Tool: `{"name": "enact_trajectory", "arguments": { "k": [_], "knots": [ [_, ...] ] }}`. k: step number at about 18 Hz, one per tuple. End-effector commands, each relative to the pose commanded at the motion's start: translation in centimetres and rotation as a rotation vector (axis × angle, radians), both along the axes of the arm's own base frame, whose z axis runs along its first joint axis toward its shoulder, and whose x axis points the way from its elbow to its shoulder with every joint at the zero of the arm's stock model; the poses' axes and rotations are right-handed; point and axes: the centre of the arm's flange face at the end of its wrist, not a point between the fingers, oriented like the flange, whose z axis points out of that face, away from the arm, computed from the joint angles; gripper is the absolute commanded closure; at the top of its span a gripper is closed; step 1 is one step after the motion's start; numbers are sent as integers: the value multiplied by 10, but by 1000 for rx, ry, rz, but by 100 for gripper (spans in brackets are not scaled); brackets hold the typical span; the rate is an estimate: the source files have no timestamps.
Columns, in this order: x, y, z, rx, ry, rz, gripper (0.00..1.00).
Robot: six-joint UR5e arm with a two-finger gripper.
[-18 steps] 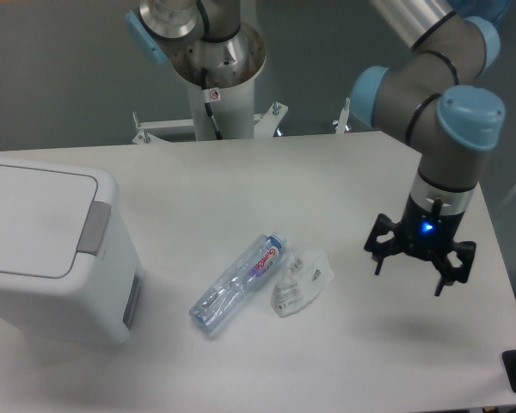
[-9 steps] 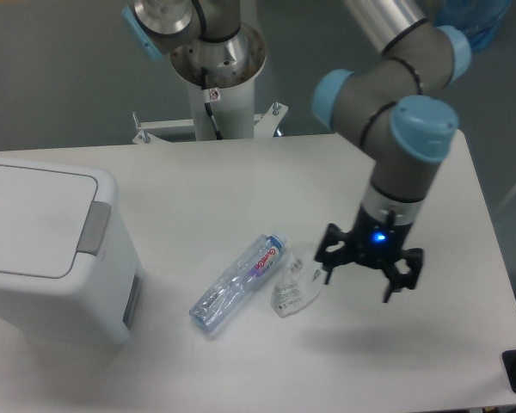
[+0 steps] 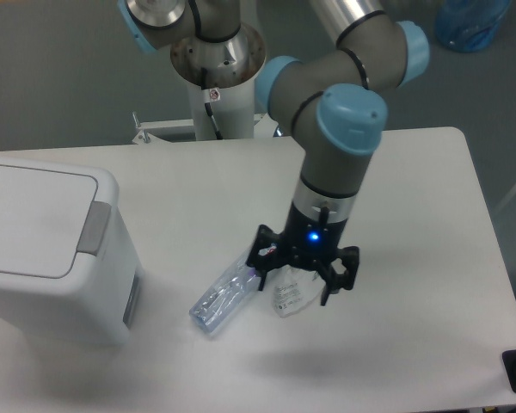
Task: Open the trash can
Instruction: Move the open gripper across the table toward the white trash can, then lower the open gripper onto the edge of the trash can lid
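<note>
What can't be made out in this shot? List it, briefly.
- Trash can: its left side is cut off by the frame edge.
- Bottle: the cap end is hidden behind the gripper.
- Crumpled plastic wrapper: its top is covered by the gripper; its print is too small to read.

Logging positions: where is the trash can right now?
The trash can sits at the table's left edge, lid closed, left of the bottle and the gripper.

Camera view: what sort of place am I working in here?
Most likely a robotics lab or test cell: a UR5e arm with its gripper over a plain white table, the arm's base on a pedestal, and staged props, a trash can and plastic bottle.
</note>
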Motion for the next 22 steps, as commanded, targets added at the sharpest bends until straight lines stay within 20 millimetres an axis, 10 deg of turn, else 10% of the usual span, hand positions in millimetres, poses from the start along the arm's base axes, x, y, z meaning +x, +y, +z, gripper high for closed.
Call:
{"name": "enact_trajectory", "arguments": {
  "k": [6,13,22],
  "knots": [
    [48,-7,65,86,-70,139,0],
    [118,27,77,97,-131,115,0],
    [130,23,99,139,-130,120,0]
  ]
}}
